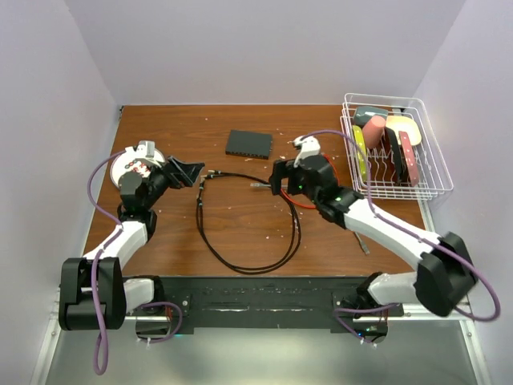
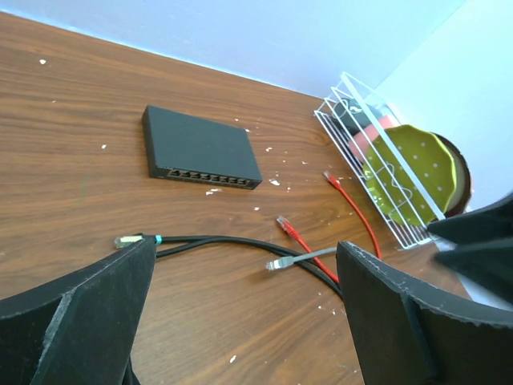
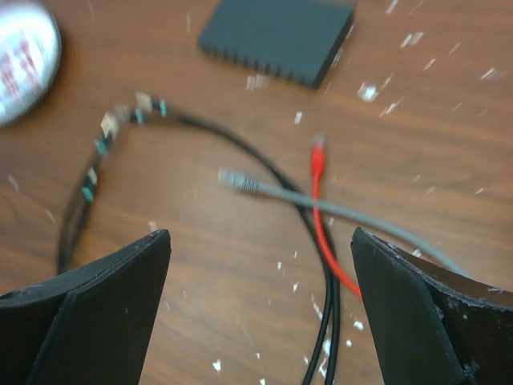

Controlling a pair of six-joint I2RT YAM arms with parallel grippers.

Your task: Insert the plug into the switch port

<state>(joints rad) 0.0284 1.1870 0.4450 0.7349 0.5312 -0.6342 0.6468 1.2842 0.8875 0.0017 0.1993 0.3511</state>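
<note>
I am hovering the right tool (image 1: pixel 276 178) over the grey plug (image 3: pixel 233 178), grasp pending; it and the left tool (image 1: pixel 192 171) are gaping, empty. Next is calling for pinching the plug squarely, nose aiming at a switch port (image 2: pixel 210 176).

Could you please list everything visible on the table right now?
switch: one, black, far centre, ports facing the arms
black cables: looped bundle, count unclear, black, table centre
grey cable: one, grey, crossing the black cables
red cable: one or two, red, right of the loop
wire rack: one, white, far right
dishes: several, green, pink, yellow, red, standing in the rack
round disc: one, white with red print, far left
left gripper: one, black, open, holding nothing
right gripper: one, black, open, holding nothing
</note>
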